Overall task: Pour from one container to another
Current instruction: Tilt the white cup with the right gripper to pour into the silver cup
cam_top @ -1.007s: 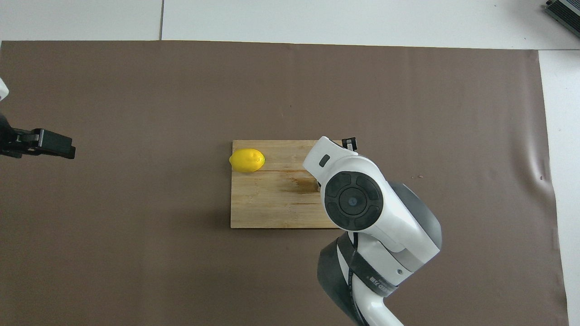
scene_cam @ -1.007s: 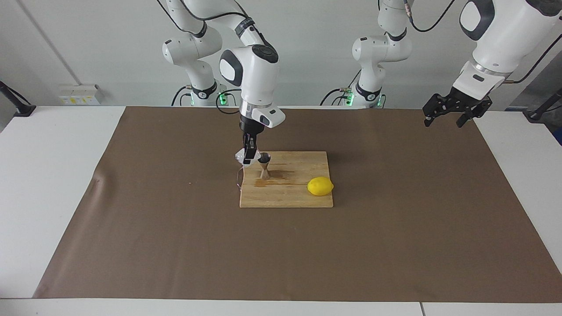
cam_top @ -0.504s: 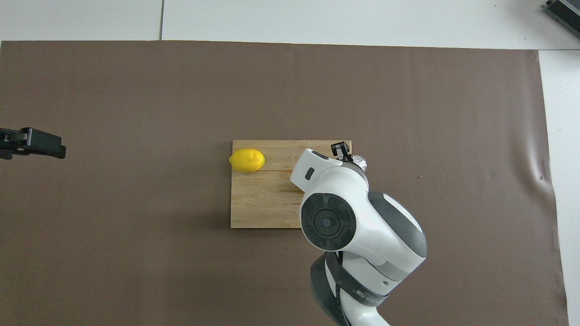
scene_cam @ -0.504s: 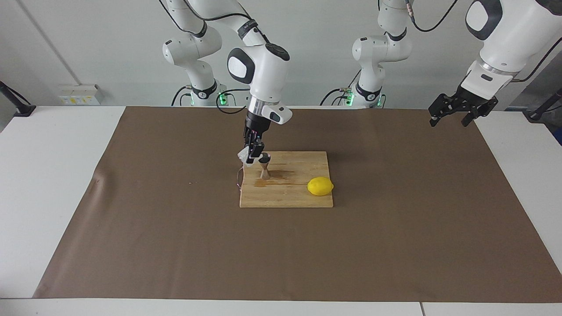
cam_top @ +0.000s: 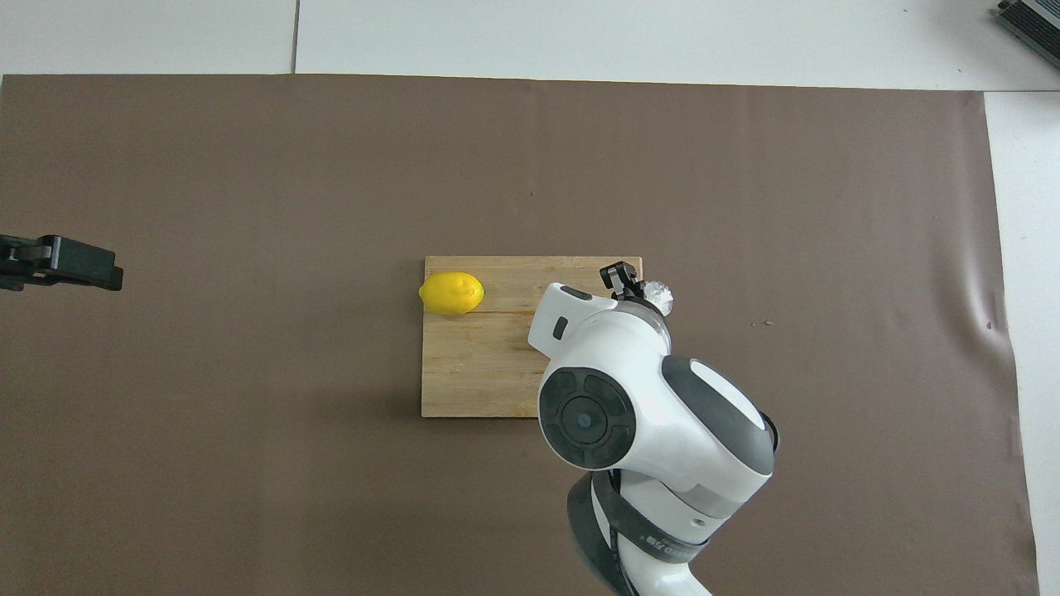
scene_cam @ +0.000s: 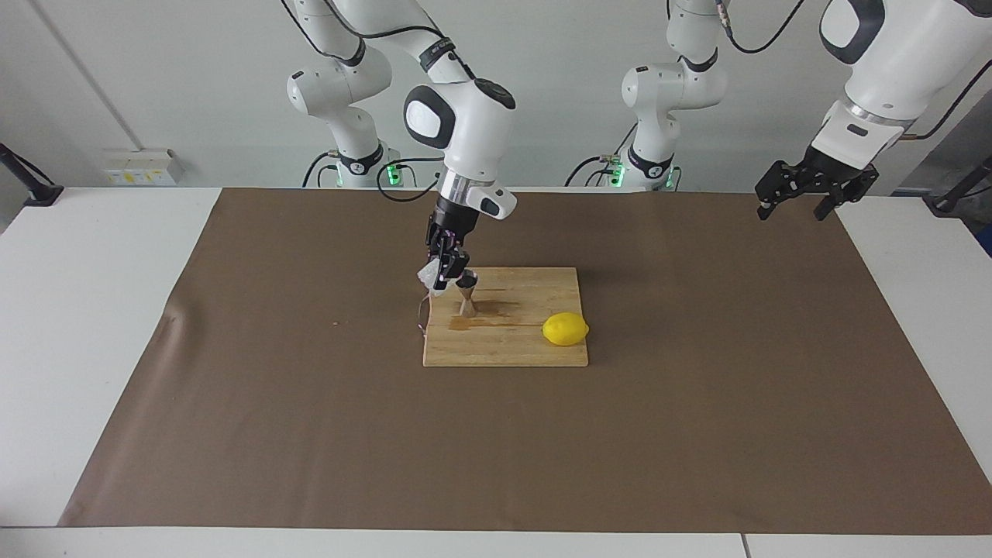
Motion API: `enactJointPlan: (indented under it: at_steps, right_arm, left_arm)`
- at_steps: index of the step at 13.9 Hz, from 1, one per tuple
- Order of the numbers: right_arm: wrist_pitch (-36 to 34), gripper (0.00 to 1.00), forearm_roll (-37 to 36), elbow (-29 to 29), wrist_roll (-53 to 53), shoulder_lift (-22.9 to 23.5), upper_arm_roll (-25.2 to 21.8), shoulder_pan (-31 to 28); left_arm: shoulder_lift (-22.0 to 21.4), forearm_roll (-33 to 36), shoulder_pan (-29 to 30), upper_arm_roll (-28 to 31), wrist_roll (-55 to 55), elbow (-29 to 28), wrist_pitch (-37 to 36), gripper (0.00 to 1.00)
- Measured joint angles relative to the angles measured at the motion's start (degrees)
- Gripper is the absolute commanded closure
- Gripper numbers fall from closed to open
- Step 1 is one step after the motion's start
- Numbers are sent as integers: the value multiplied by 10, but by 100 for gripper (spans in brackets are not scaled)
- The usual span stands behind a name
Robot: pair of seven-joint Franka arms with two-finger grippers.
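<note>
Right hand (scene_cam: 444, 271) raised, faceted glass (scene_cam: 428, 275) tilted

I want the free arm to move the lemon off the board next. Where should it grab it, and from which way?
Probably from straight above, fingers closing across the narrow middle of the lemon. It lies on its side at the corner of the cutting board, long axis along the board's edge, nothing crowding it. The left gripper, open and waiting over that end of the table, is free.
</note>
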Motion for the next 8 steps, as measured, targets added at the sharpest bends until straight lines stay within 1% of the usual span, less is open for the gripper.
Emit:
enactJointPlan:
  at_steps: [3, 8]
  right_arm:
    - [0, 100, 1, 1, 8, -1, 1, 0]
    - [0, 100, 60, 2, 29, -14, 1, -5]
  left_arm:
    - [0, 0, 0, -2, 0, 0, -1, 0]
    - [-1, 0, 2, 0, 0, 0, -1, 0]
